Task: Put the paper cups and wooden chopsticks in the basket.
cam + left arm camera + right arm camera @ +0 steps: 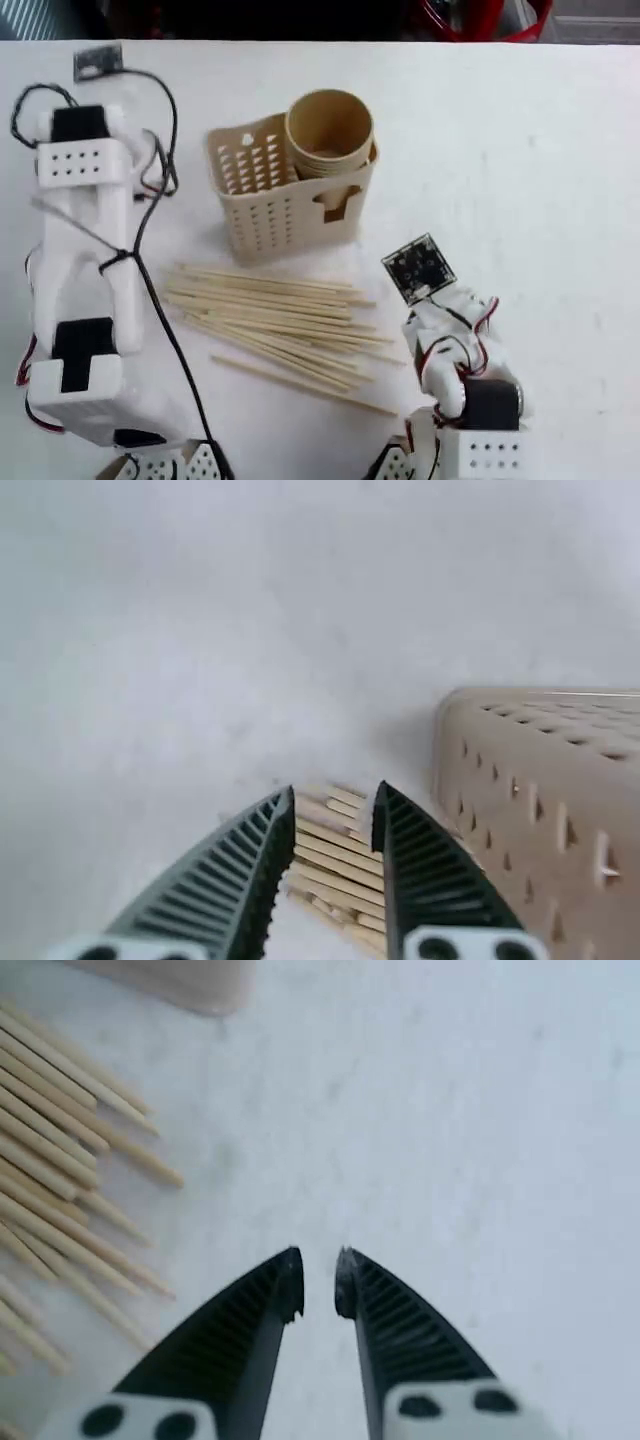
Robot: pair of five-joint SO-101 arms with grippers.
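A beige slotted basket (270,205) stands mid-table with stacked paper cups (329,132) upright in its right end. Wooden chopsticks (280,320) lie in a loose pile on the table in front of it. My left gripper (336,793) hovers low to the left of the pile, slightly open and empty; the chopsticks (335,865) show in its gap, with the basket wall (540,790) beside it. My right gripper (318,1262) points at bare table just right of the chopstick tips (70,1130), its fingertips almost touching and holding nothing.
The left arm (80,270) lies folded along the table's left side with a black cable (160,260) running beside it. The right arm (450,350) sits at the front right. White table (520,180) stretches to the right of the basket.
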